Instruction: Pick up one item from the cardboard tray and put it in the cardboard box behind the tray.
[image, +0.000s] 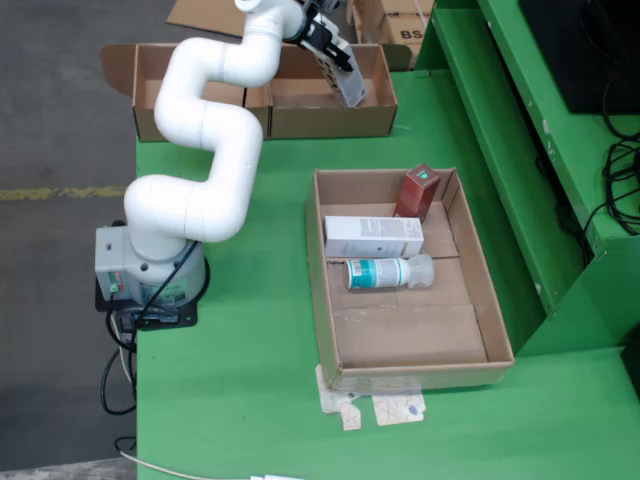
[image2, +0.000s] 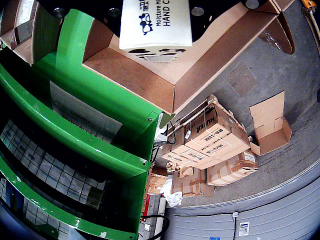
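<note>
Your bench (image: 250, 380) is a flat green top over a grey concrete floor (image: 50, 120); a faded yellow line crosses that floor left of the arm's base (image: 150, 272). In the fixed view, take the cardboard tray (image: 497, 335) as your landmark. Left of it stands the grey base, bolted at the bench edge with black cables trailing down. Inside the tray, toward its far end, you have a red carton (image: 417, 190) standing upright, a white carton (image: 373, 237) lying flat just in front of it, and a bottle (image: 388, 272) on its side nearest you. Just in front of the tray, paper scraps (image: 375, 408) lie on the bench. Right of the tray a green raised shelf (image: 520, 130) runs away from you.

Behind the tray sits the cardboard box (image: 300, 120), flaps open. The pincer (image: 335, 62) hangs over its right compartment, clamped on a white hand-cream carton (image2: 156, 25); the wrist view shows that carton's printed end above the box's brown floor.

The arm's white links cover part of the box's left compartments. In the wrist view, stacked cartons (image2: 215, 145) lie on the floor beyond; the pincer's fingers are cut off at the top edge.
</note>
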